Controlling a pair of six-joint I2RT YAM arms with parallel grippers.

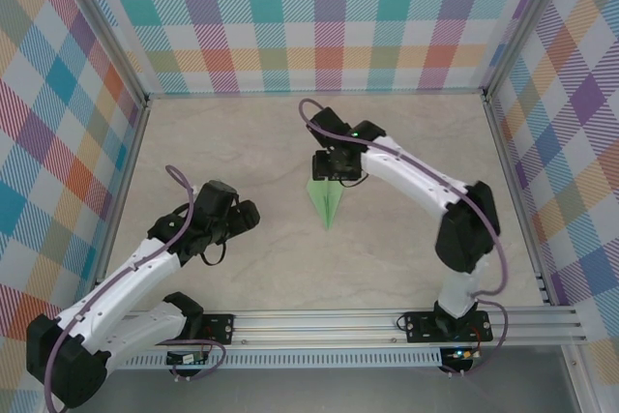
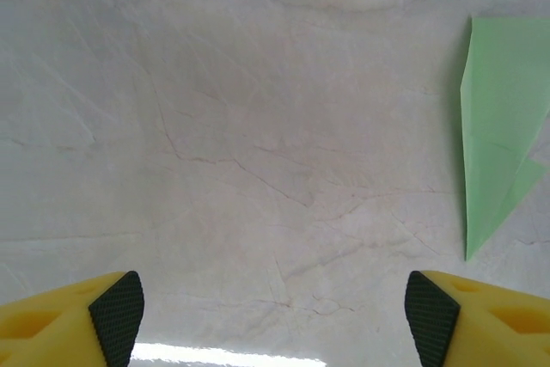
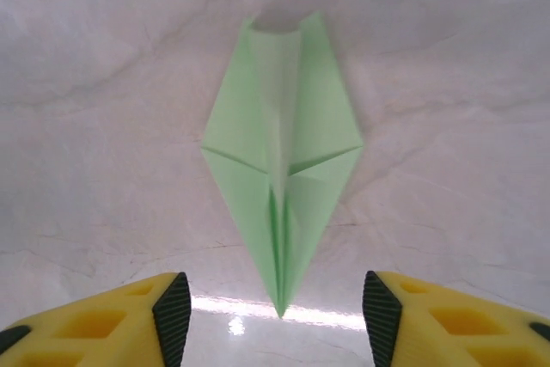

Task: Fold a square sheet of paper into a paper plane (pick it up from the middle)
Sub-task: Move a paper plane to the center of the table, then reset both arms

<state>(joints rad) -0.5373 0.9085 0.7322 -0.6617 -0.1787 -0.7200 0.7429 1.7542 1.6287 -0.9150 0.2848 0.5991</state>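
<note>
The right tool (image 3: pixel 275 320) is open, its jaws well apart and nothing held between them. On its wrist view the black pads (image 3: pixel 172 320) stand either side of the plane's pointed tip, clear of the paper on both sides. The plane (image 3: pixel 284 152) lies flat on the table (image 3: pixel 94 126), a pale green dart with a centre crease. It is widest about halfway along, and its blunt end points away from the tool. From above, the right tool (image 1: pixel 334 169) hangs over the plane's far end. The plane (image 1: pixel 327 202) lies near the middle of the table (image 1: pixel 406 239), its tip aimed at the near edge. Whether the tool touches the paper there I cannot tell.

The left tool (image 2: pixel 275 324) is open wide, its pads (image 2: pixel 116 315) far apart with bare table (image 2: pixel 258 126) between them, gripping and touching nothing. The plane (image 2: pixel 503 126) shows at the right edge of its wrist view, well apart from the jaws. From above, the left tool (image 1: pixel 247 215) sits left of the plane, with a stretch of table between them.
</note>
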